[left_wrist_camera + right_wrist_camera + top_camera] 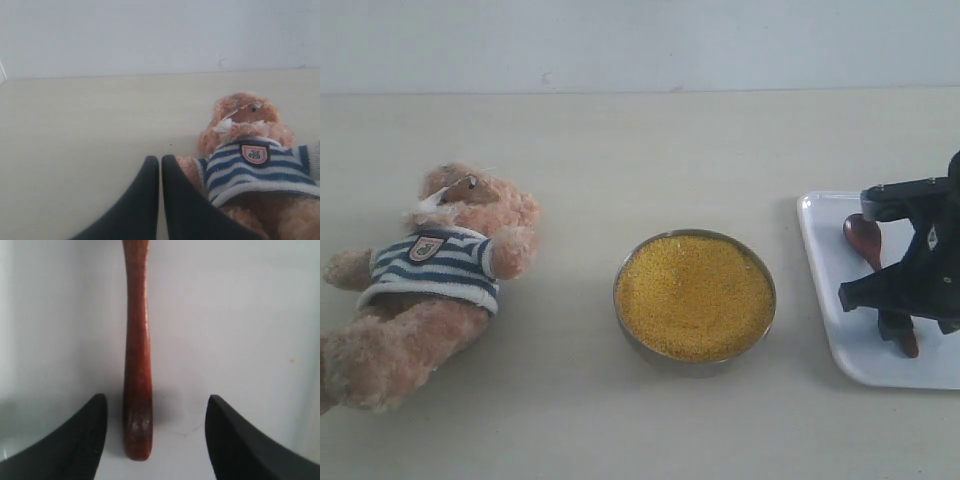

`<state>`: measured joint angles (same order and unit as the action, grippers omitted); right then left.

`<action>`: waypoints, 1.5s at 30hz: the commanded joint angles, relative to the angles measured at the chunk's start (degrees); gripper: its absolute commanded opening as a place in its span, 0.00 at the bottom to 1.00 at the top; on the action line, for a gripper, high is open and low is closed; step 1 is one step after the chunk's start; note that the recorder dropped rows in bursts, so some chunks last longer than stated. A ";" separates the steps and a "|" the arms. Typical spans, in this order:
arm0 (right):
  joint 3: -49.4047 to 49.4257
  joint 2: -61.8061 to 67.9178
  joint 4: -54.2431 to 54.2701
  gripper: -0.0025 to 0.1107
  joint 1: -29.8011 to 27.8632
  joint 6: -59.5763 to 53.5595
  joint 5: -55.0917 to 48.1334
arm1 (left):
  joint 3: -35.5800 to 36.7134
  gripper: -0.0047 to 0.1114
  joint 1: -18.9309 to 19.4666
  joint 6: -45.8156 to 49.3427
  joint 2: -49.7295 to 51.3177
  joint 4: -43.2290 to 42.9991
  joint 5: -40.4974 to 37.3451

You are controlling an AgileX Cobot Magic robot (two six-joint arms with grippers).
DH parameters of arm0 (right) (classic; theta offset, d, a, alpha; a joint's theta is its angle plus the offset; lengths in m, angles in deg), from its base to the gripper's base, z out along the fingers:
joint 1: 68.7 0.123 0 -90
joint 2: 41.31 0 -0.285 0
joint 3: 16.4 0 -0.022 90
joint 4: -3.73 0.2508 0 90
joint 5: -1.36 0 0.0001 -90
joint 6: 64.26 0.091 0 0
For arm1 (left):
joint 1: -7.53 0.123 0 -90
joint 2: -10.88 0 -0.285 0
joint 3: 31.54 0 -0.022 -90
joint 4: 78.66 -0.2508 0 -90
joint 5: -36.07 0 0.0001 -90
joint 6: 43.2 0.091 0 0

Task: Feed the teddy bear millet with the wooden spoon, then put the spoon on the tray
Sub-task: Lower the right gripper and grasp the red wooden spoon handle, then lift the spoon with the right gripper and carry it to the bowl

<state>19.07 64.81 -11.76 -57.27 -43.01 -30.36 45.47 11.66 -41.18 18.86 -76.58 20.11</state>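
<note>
I am on the opening step, taking up the wooden spoon (pixel 137 365). It lies flat on the tray (pixel 820 260) at the desk's (pixel 620 150) right side, and my right gripper (pixel 156 405) hangs over it, spread wide and holding nothing, a finger on either side of the handle's end. My left gripper (pixel 160 162) is closed on nothing beside the teddy bear (pixel 430 280), which lies at the desk's left side. Next, I judge, I must lower, close squarely on that slim handle, and carry it to the millet (pixel 695 295) at mid-desk.
</note>
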 commanded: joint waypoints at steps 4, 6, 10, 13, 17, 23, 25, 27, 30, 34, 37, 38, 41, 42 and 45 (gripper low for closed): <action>-0.36 1.76 0.38 0.50 -0.39 -0.41 0.24 | 0.21 0.07 -0.22 0.15 -0.20 0.31 0.50; -0.36 1.76 0.61 0.45 -0.39 -0.41 0.09 | 0.21 0.07 -0.22 0.15 -0.20 0.31 0.50; -0.36 1.76 1.41 0.20 -0.39 -0.41 -1.20 | 0.21 0.07 -0.22 0.15 -0.20 0.31 0.50; -0.36 1.76 1.70 0.02 -0.39 -0.83 -2.66 | 0.21 0.07 -0.22 0.15 -0.20 0.31 0.50; -0.36 1.76 1.70 0.02 -0.39 -1.04 -4.22 | 0.21 0.07 -0.22 0.15 -0.20 0.31 0.50; -1.34 -4.90 2.34 0.02 -0.39 -4.16 -7.87 | 0.21 0.07 -0.22 0.15 -0.20 0.31 0.50; -2.88 -9.04 4.10 0.02 -0.12 -8.89 -11.22 | 0.21 0.07 -0.22 0.15 -0.20 0.31 0.50; -4.56 -12.45 4.67 0.02 1.23 -11.82 -14.21 | 0.21 0.07 -0.22 0.15 -0.20 0.31 0.50; -7.92 -15.41 3.23 0.02 5.65 -15.34 -20.13 | 0.21 0.07 -0.22 0.15 -0.20 0.31 0.50; -13.24 -15.82 -3.96 0.02 12.91 -15.73 -29.40 | 0.21 0.07 -0.22 0.15 -0.20 0.31 0.50; -16.44 -15.82 -7.99 0.02 18.04 -15.73 -33.83 | 0.21 0.07 -0.22 0.15 -0.20 0.31 0.50; -17.28 -15.82 -9.48 0.02 19.59 -15.73 -35.55 | 0.21 0.07 -0.22 0.15 -0.20 0.31 0.50; -18.04 -15.82 -13.12 0.02 23.10 -16.35 -38.24 | 0.21 0.07 -0.22 0.15 -0.20 0.31 0.50; -18.04 -15.82 -14.09 0.02 24.07 -16.50 -38.24 | 0.21 0.07 -0.22 0.15 -0.20 0.31 0.50; -18.04 -15.68 -16.64 0.02 27.42 -16.87 -38.24 | 0.21 0.07 -0.22 0.15 -0.20 0.31 0.50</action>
<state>1.54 49.58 -25.46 -32.41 -59.17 -67.84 45.47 11.66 -41.18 18.86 -76.58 20.11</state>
